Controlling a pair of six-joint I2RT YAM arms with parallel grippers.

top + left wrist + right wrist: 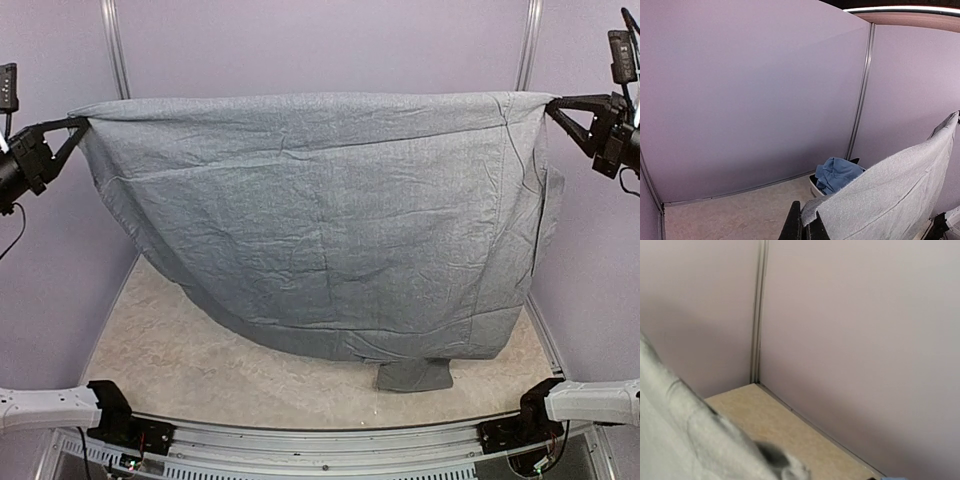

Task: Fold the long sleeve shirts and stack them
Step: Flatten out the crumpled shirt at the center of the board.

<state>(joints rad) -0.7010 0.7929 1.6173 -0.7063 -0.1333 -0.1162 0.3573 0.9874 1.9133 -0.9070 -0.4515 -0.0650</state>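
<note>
The slate grey long sleeve shirt [320, 220] hangs spread wide in the air between both grippers, its top edge pulled taut. My left gripper [78, 124] is shut on the upper left corner and my right gripper [553, 103] is shut on the upper right corner. The lower hem sags to the table, and a cuff [412, 375] lies on the surface. In the left wrist view the left gripper [807, 225] pinches the grey cloth [890, 195]. A light blue shirt [837, 172] lies crumpled behind it. In the right wrist view grey cloth [680, 440] covers the fingers.
A white basin [815, 188] holding the blue shirt stands at the back of the beige table [180, 360], by a corner post [860, 100]. Purple walls [320, 45] close in the back and both sides. The hanging shirt hides the rear table in the top view.
</note>
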